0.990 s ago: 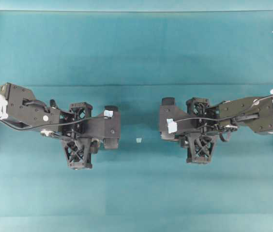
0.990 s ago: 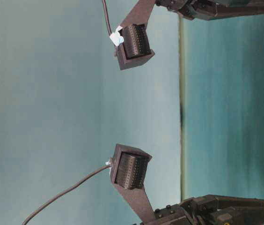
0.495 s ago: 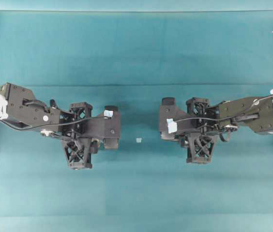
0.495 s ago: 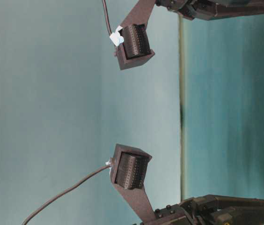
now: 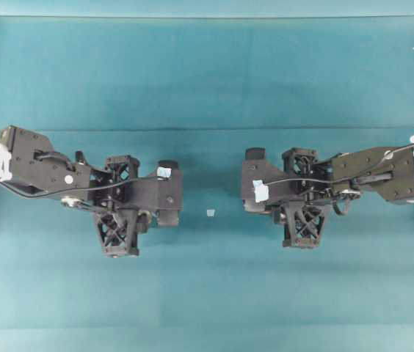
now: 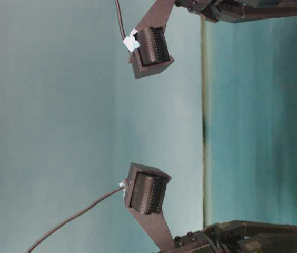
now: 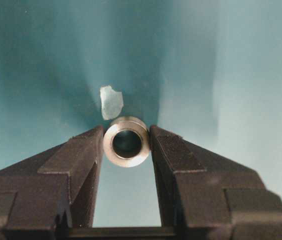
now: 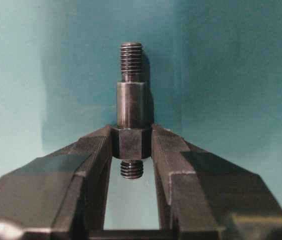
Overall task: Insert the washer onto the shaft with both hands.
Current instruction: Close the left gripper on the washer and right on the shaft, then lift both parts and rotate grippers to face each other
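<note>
Above the teal worktop [image 5: 207, 81], the left claw [image 7: 127, 145] pinches the washer [image 7: 126, 141] at nine o'clock; opposite, the right claw [image 8: 131, 145] clamps the shaft [image 8: 131, 107] by its collar.

A teal cloth [image 5: 207, 73] covers the table — faint fold lines, soft even light.

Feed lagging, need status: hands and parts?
Left hand shut on washer. Right hand shut on shaft. Hands apart; pale scrap on mat between.

No readable text, label or number shows anywhere.
</note>
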{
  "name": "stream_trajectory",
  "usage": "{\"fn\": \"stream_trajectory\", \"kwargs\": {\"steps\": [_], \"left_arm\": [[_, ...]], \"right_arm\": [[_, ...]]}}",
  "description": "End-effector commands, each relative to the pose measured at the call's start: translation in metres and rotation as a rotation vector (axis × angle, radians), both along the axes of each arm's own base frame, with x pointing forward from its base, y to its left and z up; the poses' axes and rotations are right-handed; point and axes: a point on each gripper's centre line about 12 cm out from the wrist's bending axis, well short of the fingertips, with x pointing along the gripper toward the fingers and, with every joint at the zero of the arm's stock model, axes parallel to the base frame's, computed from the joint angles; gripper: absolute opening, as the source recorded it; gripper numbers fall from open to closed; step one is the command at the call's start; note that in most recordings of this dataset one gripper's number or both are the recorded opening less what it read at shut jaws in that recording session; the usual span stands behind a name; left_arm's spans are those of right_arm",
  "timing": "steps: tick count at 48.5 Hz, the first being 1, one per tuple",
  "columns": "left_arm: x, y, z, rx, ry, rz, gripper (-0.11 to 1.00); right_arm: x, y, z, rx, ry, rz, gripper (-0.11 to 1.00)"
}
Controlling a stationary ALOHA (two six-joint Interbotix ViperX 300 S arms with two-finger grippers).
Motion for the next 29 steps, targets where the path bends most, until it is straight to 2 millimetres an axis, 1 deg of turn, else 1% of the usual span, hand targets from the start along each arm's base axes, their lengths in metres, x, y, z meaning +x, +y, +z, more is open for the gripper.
{"fn": "stream_trajectory", "kwargs": {"steps": [1, 11, 23, 29], "left_arm": [[0.003, 0.003, 0.014, 0.000, -0.054, 0.007, 0.36], [0.003, 0.004, 0.030, -0.001, -0.138, 0.005, 0.36], [-0.001, 0.003, 0.038, -0.011, -0.313, 0.004, 0.36], [-0.003, 0.003, 0.039, -0.011, -0.325, 0.003, 0.36]], "right_arm": [[0.004, -0.003, 0.009, -0.006, -0.043, 0.000, 0.01], [0.005, -0.003, 0.024, -0.004, -0.121, -0.010, 0.00], [0.002, -0.001, 0.027, 0.007, -0.219, -0.022, 0.00], [0.001, 0.001, 0.028, 0.010, -0.252, -0.020, 0.00]]}}
